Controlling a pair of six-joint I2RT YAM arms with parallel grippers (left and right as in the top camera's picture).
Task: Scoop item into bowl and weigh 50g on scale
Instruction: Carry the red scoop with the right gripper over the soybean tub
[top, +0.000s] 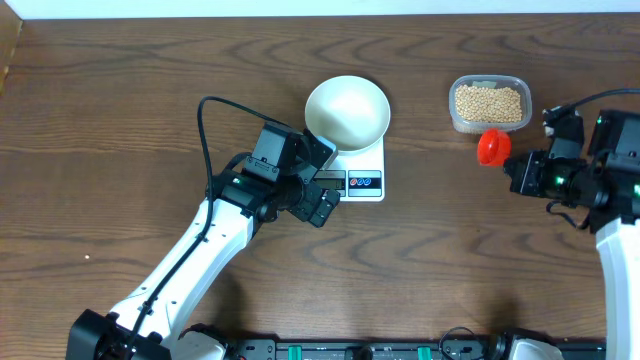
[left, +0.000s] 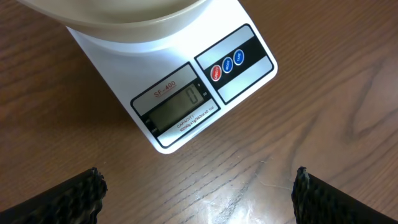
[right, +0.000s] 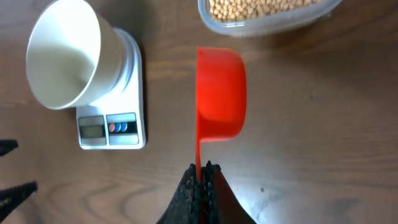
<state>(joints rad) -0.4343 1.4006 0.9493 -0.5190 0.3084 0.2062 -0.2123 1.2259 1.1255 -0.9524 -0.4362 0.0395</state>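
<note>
white scale marked sf-400; its display reads 0.

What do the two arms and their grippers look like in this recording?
The left arm and right arm have white links and black joint housings, each with a small green light. A black cable loops above the left one; another trails from the right. The left gripper and right gripper have black, finely textured fingers.
</note>
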